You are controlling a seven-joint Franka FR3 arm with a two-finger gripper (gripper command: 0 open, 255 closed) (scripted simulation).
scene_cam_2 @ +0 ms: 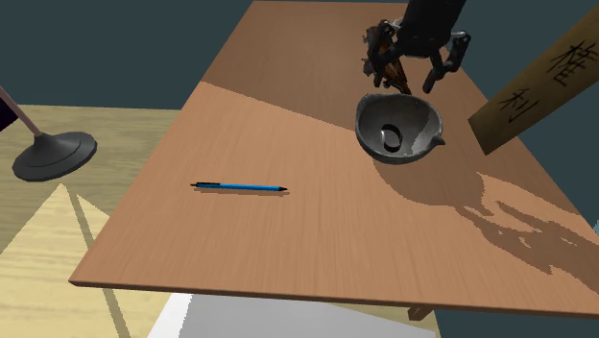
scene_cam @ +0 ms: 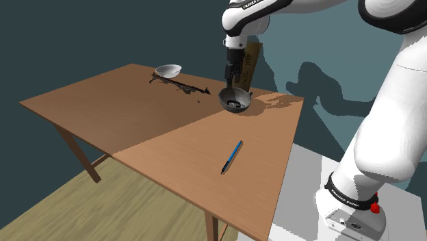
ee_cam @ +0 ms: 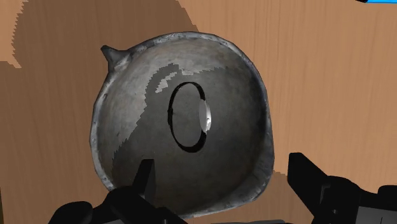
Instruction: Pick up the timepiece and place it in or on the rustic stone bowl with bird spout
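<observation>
Ring-shaped black watch [ee_cam: 205, 118] lies in rough grey spouted bowl [ee_cam: 124, 133]; end effector [ee_cam: 222, 168] spread

Room in a house. Wooden table [scene_cam: 171, 137] mid-frame, wood floor [scene_cam: 41, 205] lower left, teal wall [scene_cam: 68, 34] behind. Lamp base [scene_cam_2: 55, 154] at second exterior view's left.

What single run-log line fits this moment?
watch: in grey bowl | jaws: open above bowl, holding nothing | blue pen: on table

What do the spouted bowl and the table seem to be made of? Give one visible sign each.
Spouted bowl: probably stone, possibly rough metal; mottled grey, uneven rim, faint sheen. Table: wood, matte; brown with fine grain lines.
</observation>
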